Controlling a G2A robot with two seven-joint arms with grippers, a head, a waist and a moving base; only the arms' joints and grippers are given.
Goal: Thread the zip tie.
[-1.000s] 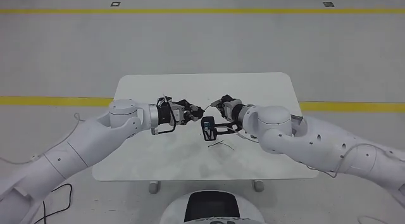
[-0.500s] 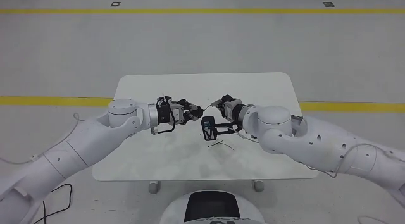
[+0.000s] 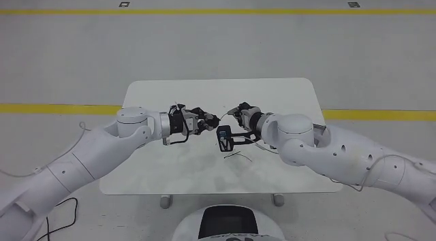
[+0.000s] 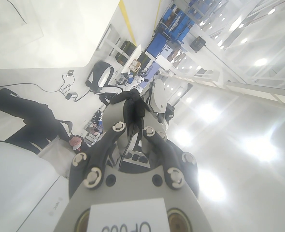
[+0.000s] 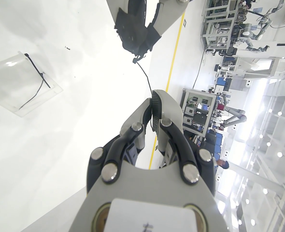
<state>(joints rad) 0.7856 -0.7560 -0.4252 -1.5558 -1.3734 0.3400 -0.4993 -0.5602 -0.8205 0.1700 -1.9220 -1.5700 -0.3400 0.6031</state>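
A thin black zip tie is stretched in the air between my two grippers above the middle of the white table. My right gripper is shut on the strap, which runs out from its fingertips. My left gripper faces it a short way off and is shut on the tie's other end, where a small head sticks out below its black pads. From above, the left gripper and right gripper nearly meet tip to tip, with the tie bridging the gap. My left gripper has its fingers pressed together.
A clear plastic sleeve lies flat on the table beside the grippers, with a second black zip tie on it. The same sleeve sits toward the table's near side. Bare table surface surrounds both arms.
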